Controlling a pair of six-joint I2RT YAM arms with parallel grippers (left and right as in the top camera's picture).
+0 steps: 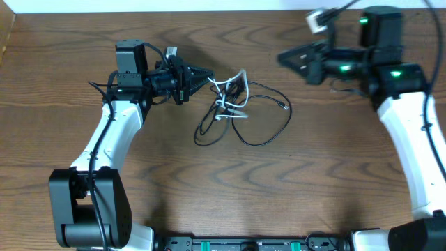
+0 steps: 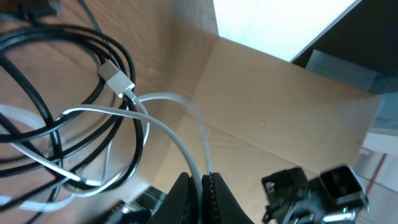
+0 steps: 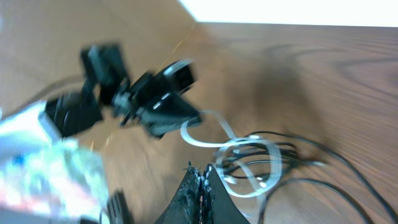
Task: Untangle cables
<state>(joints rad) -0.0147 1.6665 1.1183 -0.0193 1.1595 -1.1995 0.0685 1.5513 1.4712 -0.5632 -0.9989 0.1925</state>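
My left hand [image 1: 206,75] is clamped on the white cable [image 1: 224,88], which runs straight off its fingertips into the black cables [image 2: 127,59] looped on the counter [image 1: 313,181]. Right hand [image 1: 283,57] is pinched together, empty, well apart from them.

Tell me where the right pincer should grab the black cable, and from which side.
Probably the wide outer loop of the black cable, from above on the right pincer's side. That stretch lies flat and alone, away from the white cable bunched near the left pincer, which grips it. Open the shut right pincer first.
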